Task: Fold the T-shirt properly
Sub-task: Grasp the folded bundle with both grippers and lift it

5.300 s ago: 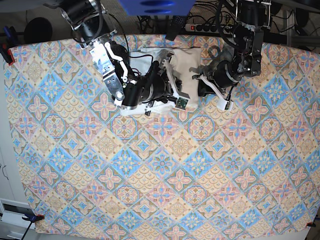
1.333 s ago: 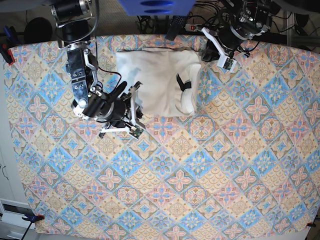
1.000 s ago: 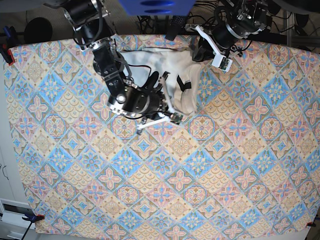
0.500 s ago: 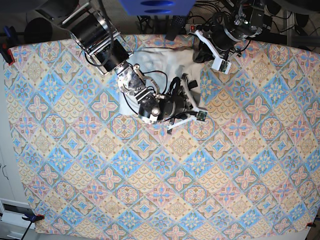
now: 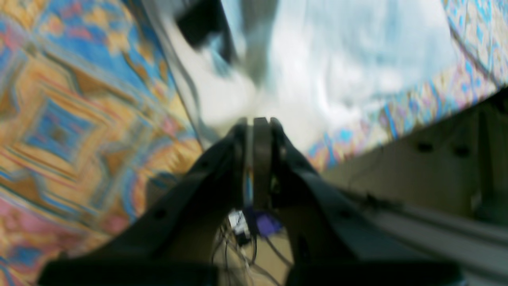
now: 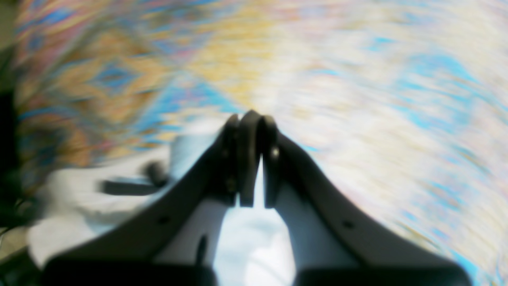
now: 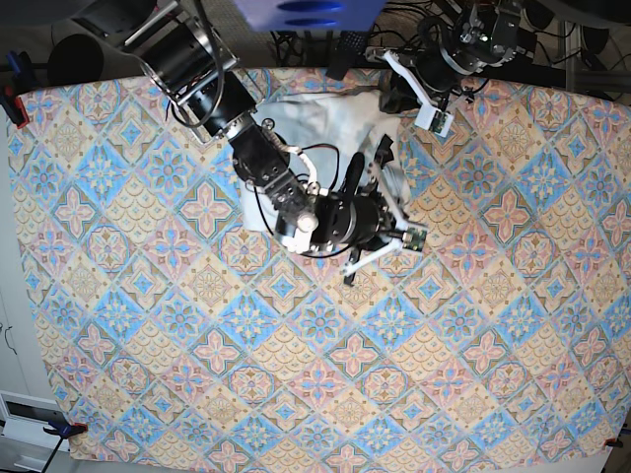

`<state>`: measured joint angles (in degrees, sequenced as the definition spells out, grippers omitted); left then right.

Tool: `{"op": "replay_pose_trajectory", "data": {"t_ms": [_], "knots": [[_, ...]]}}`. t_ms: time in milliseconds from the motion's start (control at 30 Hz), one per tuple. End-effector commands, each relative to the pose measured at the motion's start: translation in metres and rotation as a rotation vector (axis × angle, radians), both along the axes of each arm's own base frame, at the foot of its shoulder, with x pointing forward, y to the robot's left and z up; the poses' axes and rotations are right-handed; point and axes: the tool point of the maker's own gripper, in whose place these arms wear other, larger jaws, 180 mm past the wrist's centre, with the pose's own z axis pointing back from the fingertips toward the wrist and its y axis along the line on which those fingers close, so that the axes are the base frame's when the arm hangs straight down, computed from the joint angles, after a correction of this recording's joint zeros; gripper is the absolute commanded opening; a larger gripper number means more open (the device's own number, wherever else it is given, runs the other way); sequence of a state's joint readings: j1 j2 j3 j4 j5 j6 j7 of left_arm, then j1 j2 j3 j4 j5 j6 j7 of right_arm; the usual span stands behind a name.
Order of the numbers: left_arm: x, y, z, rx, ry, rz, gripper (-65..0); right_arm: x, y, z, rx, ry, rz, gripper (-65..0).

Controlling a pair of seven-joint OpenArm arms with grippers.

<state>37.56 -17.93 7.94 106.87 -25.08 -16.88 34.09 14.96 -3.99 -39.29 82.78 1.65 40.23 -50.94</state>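
Near the far edge of the patterned tablecloth (image 7: 197,345), centre-ish, you've got the T-shirt (image 7: 315,118) lying as a white bundle, plain side up, no print visible. Your right arm reaches diagonally across it from the far left corner, hiding much of the cloth; right gripper (image 7: 380,158) sits over the shirt's right part w/ a dark strap-like bit beside it. Right wrist cam is badly blurred, but you can see the jaws clenched, tips together, white fabric (image 6: 254,246) under them & tablecloth beyond; can't tell if any cloth is pinched. Left gripper (image 7: 392,99) is at the shirt's far right corner, by the table edge. Left wrist cam, also blurred: jaws pressed together, white shirt (image 5: 337,67) just ahead of the tips, tablecloth on the left, table edge at right; can't tell if it's touching the fabric
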Motion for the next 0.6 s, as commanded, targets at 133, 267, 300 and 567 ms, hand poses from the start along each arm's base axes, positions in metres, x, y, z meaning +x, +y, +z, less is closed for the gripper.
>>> {"op": "replay_pose_trajectory", "data": {"t_ms": [133,267,300,567], "knots": [[0.001,-0.011,0.034,-0.027,-0.084,-0.094,-63.4,0.034,-0.043,0.021,0.096,-0.003,-0.124,-63.1],[-0.005,-0.028,0.038,-0.053,-0.086,-0.144,-63.3,0.054,-0.07,0.022,0.113,0.003,-0.224,-63.1],[-0.006,-0.031,0.037,-0.058,-0.083,-0.151,-63.2,0.055,-0.074,0.017,0.108,0.016,-0.239,-63.1],[-0.009,-0.04,0.009,-0.016,0.014,-0.235,-63.2,0.069,-0.098,-0.027,0.023,0.144,-0.302,-63.1]]}}
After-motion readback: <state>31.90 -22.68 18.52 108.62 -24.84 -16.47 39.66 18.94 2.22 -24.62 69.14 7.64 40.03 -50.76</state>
